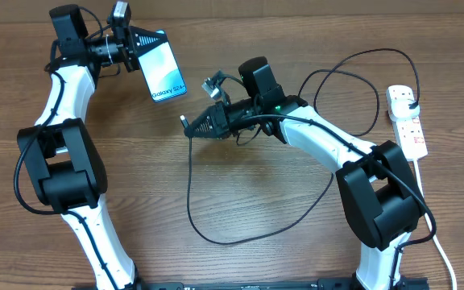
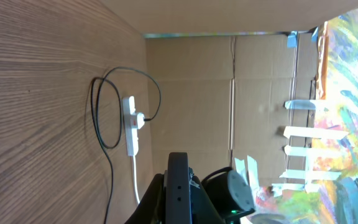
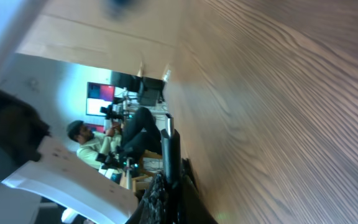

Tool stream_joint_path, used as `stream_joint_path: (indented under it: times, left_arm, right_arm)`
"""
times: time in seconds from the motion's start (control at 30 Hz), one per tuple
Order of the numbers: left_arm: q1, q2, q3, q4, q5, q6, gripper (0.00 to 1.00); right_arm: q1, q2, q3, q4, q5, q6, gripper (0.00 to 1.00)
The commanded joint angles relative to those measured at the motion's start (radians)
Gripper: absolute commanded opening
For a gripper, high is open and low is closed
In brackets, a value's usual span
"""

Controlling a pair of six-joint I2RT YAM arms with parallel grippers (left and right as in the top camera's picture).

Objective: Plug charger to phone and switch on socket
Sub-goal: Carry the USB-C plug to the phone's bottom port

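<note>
Cyan-screened phone (image 1: pixel 164 71) tilted, raised; black charger (image 1: pixel 189 185) looped, plugged into white socket (image 1: pixel 407 121).

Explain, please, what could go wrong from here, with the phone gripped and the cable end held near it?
1. The left gripper holds the slim black-edged phone with light blue screen only at one end; pushing the connector in may tilt it.
2. The long thin black charger cable in the right gripper loops beneath the right arm; it may snag and tug the white power strip.
</note>
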Motion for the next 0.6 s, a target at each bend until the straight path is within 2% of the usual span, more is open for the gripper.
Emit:
stream_joint_path:
  times: [0.0, 0.2, 0.57]
  left_arm:
    - [-0.011, -0.005, 0.009, 0.004, 0.035, -0.011, 0.04]
    - [-0.015, -0.005, 0.009, 0.004, 0.027, -0.011, 0.05]
    - [-0.016, -0.005, 0.009, 0.004, -0.003, -0.036, 0.05]
  right_arm:
    - [-0.003, -0.040, 0.024, 0.072, -0.043, 0.098, 0.04]
    - [-0.002, -0.040, 0.024, 0.202, -0.020, 0.203, 0.04]
    - [-0.002, -0.040, 0.024, 0.215, 0.043, 0.264, 0.04]
